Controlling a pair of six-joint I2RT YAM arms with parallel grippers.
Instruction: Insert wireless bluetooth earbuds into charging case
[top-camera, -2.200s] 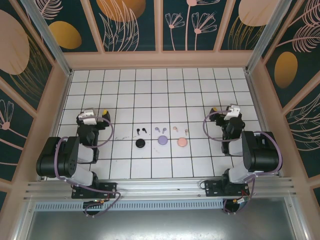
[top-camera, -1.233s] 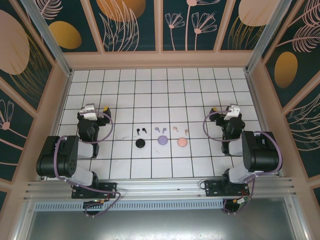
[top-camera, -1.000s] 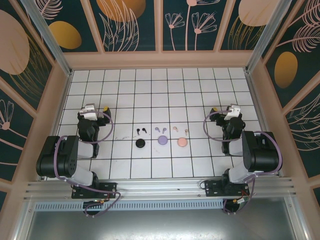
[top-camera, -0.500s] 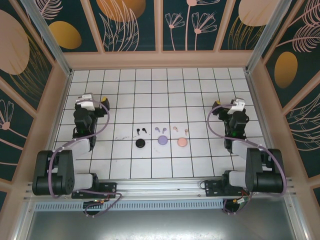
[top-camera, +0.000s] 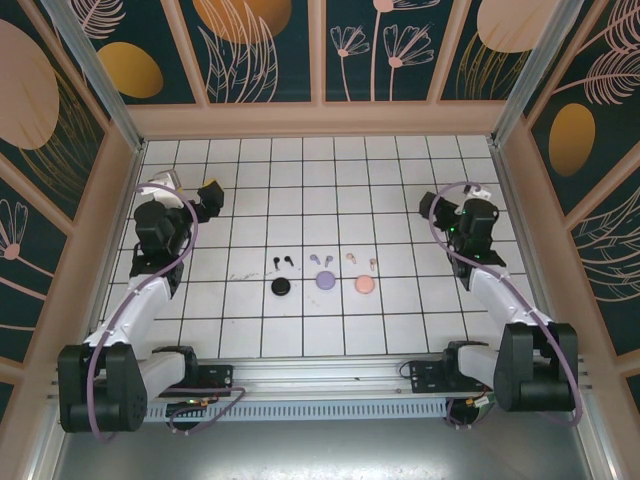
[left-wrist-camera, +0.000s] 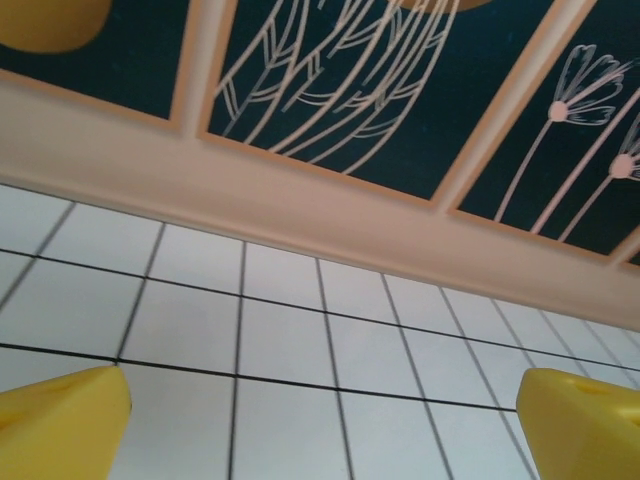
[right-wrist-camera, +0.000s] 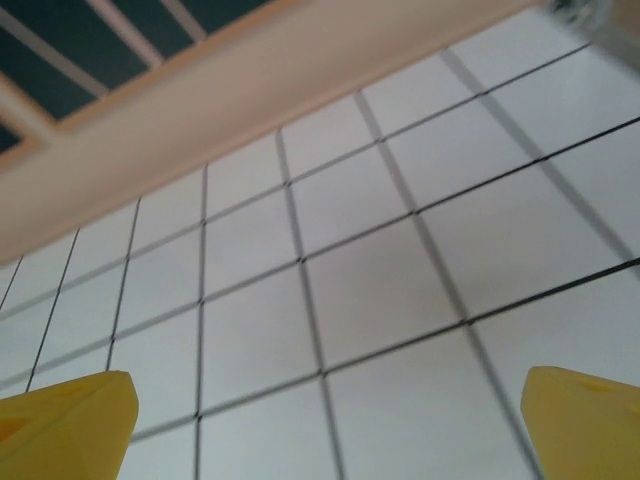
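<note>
Well, from above, my left gripper (top-camera: 206, 194) hangs over the far left of the white tiled table (top-camera: 300, 180), whose squares are ruled with thin black grout lines. My right gripper (top-camera: 434, 206) hangs over the far right. Both are well apart from the work. The earbuds lie mid-table in a row, each a pair of tiny stemmed pieces: black earbuds (top-camera: 282, 262) on the left, lilac earbuds (top-camera: 320, 260) in the middle, pale pink earbuds (top-camera: 361, 261) on the right. Just near of each pair sits a round, puck-like case of matching colour: black case (top-camera: 281, 287), lilac case (top-camera: 325, 281), pink case (top-camera: 364, 284).

Through my left wrist camera, my wedge-shaped yellow fingertips (left-wrist-camera: 60, 425) stand spread wide, with bare glossy tile between them. Beyond are a pale skirting board (left-wrist-camera: 300, 190) and dark panels with line-drawn leaves.

Through my right wrist camera, the yellow fingertips (right-wrist-camera: 65, 425) are likewise spread wide over blurred tile.
</note>
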